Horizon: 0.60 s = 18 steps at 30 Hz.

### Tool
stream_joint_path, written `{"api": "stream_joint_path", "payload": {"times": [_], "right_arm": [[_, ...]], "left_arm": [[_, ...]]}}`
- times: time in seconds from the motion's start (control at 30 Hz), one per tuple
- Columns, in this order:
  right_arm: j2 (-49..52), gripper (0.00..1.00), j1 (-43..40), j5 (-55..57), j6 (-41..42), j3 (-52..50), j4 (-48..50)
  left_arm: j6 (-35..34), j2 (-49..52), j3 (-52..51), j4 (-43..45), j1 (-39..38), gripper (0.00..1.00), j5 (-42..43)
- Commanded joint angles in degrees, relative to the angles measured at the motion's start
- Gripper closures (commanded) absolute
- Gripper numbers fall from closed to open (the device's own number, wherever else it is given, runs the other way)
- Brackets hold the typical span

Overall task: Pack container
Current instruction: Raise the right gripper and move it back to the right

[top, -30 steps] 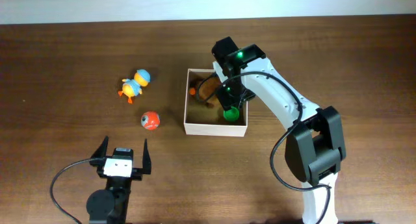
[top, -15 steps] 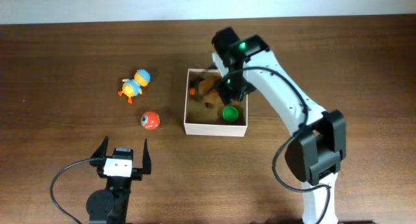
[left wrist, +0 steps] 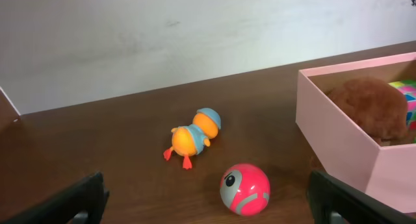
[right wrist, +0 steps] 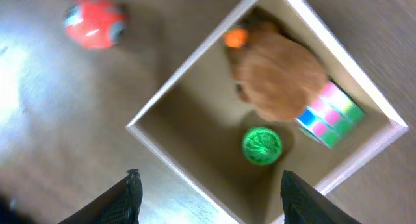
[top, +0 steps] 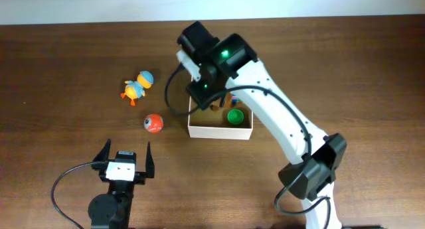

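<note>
1. The dark brown wooden counter carries everything.
2. The square, shallow, cream-walled cardboard container sits near the middle of the counter, open-topped, partly under the white right arm.
3. The right tool hangs above the container's near-left wall, its fingers spread wide with nothing between them.
4. The left tool sits at the near edge, well apart from the toys, its jaws fully wide and empty.
5. Inside the container, a brown plush toy lies against one corner.
6. A pastel multicoloured cube lies in the container, touching the plush.
7. An orange plastic duck with a blue cap lies on the counter, left of the container.
8. A red plastic ball with a grey face rests just beside the container's left wall, outside it.
9. A small green ball sits on the container floor, near the plush.
</note>
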Motion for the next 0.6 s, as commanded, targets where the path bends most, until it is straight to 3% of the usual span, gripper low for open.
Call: {"api": "stream_joint_path", "payload": {"times": [0.0, 0.1, 0.2, 0.37, 0.57], "right_arm": [[-1.9, 0.37, -5.7, 8.5, 15.9, 1.2, -0.5], [-2.8, 0.37, -11.4, 13.3, 27.2, 1.2, -3.1], [-2.6, 0.37, -18.8, 14.3, 32.3, 1.2, -5.4], [-2.6, 0.25, -25.9, 14.8, 31.8, 1.2, -6.1], [-2.5, 0.01, -31.8, 15.1, 28.7, -1.6, -4.3]], "left_arm": [[0.7, -0.5, -0.3, -0.1, -0.2, 0.01, -0.6], [0.7, -0.5, -0.3, -0.1, -0.2, 0.01, -0.6], [0.7, -0.5, -0.3, -0.1, -0.2, 0.01, -0.6], [0.7, -0.5, -0.3, -0.1, -0.2, 0.01, -0.6], [0.7, -0.5, -0.3, -0.1, -0.2, 0.01, -0.6]]}}
